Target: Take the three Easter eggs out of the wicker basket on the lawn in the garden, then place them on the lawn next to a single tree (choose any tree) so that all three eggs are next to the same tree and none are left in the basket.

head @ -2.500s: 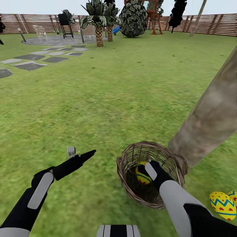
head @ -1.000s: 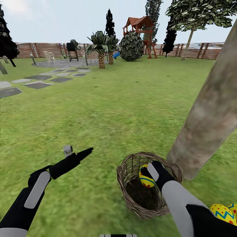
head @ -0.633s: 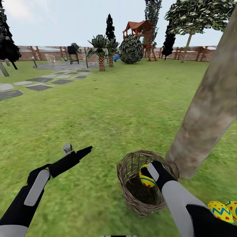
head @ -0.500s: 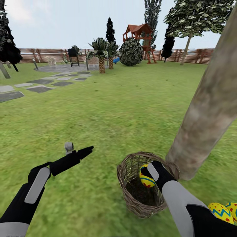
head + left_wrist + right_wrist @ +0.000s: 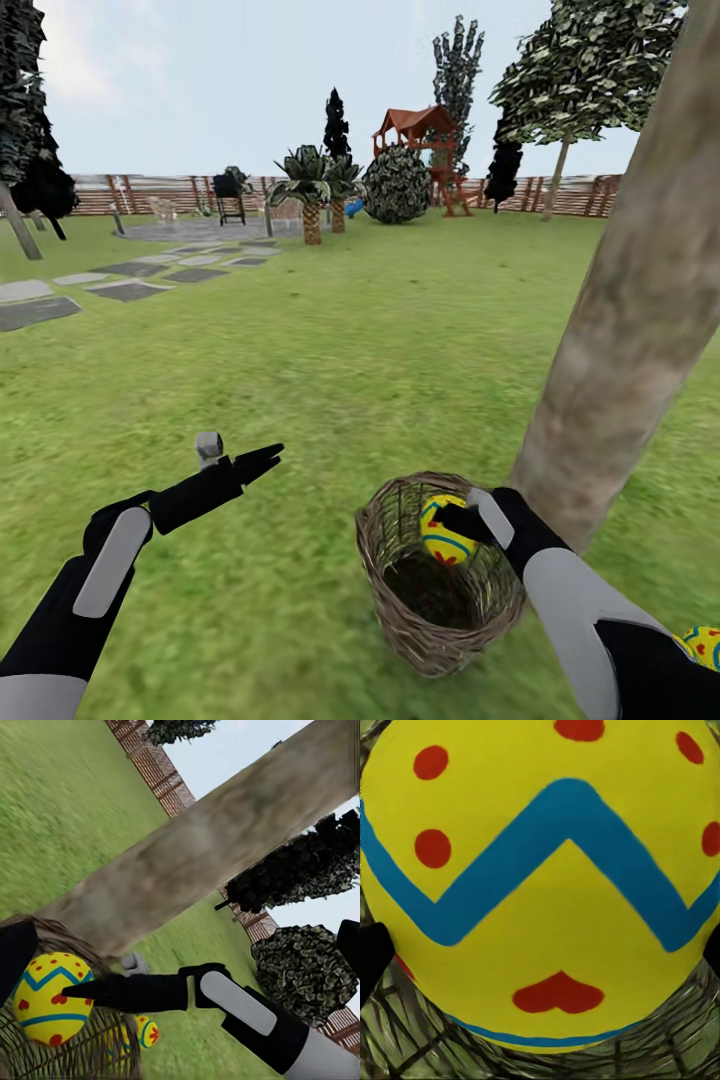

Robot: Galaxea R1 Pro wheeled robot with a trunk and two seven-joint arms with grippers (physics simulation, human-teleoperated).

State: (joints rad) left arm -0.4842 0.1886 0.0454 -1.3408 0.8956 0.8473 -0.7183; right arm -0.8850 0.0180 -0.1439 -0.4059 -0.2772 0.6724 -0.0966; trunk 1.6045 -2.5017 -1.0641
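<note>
A yellow Easter egg (image 5: 445, 528) sits clamped between the right gripper's (image 5: 455, 522) fingers just above the wicker basket's (image 5: 440, 578) rim, tree trunk (image 5: 630, 330) just beyond, while the left gripper (image 5: 262, 462) hovers with open fingers, empty, well apart over the lawn (image 5: 330, 340).

From the head I look forward and down across the lawn (image 5: 330, 330) toward the far fence, the tree (image 5: 640, 300) rising close on the right. My left wrist camera looks sideways from near the grass at that same tree (image 5: 202, 862) and the wicker basket (image 5: 82, 1050). My right wrist camera sits right against the egg (image 5: 540, 885), the one I also see from the head (image 5: 443, 527).
</note>
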